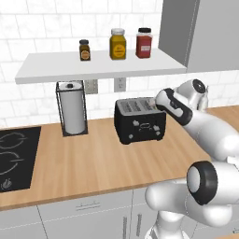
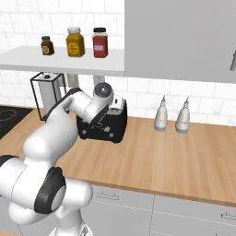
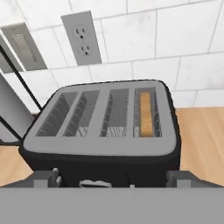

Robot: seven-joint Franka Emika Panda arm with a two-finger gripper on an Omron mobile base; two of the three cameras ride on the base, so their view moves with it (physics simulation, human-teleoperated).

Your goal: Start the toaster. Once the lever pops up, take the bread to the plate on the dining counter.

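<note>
Toaster [image 1: 140,120] stands on the wood bench [image 1: 93,163], near the tiled back wall, with bare wood in front of it. Beside it in the left base view is a wire paper-towel holder [image 1: 72,108], and further that way a black hob [image 1: 16,156] set into the bench. On the toaster's other side, seen from the right base view, two pale bottles [image 2: 161,115] stand well apart from it near the wall. Above runs a white shelf [image 1: 98,67] carrying three jars [image 1: 117,44]; a grey wall cabinet [image 2: 179,39] hangs next to the shelf. A wall outlet and a switch plate sit just behind the toaster.

Bread [image 3: 145,113] is upright in the end slot of the toaster's four, seen edge-on from the hand view as a tan strip; the other three slots show bare wire racks.

Gripper [image 3: 113,179]: jaws spread wide, fingertips [image 3: 46,178] far apart at either side of the toaster's near top edge. Nothing is held between them. Cannot tell whether they touch the toaster body.

Arm: rises from the base, elbow folded, forearm reaching over the bench, wrist [image 1: 173,105] hanging at the toaster's top, hand pointing down and toward the wall.
</note>
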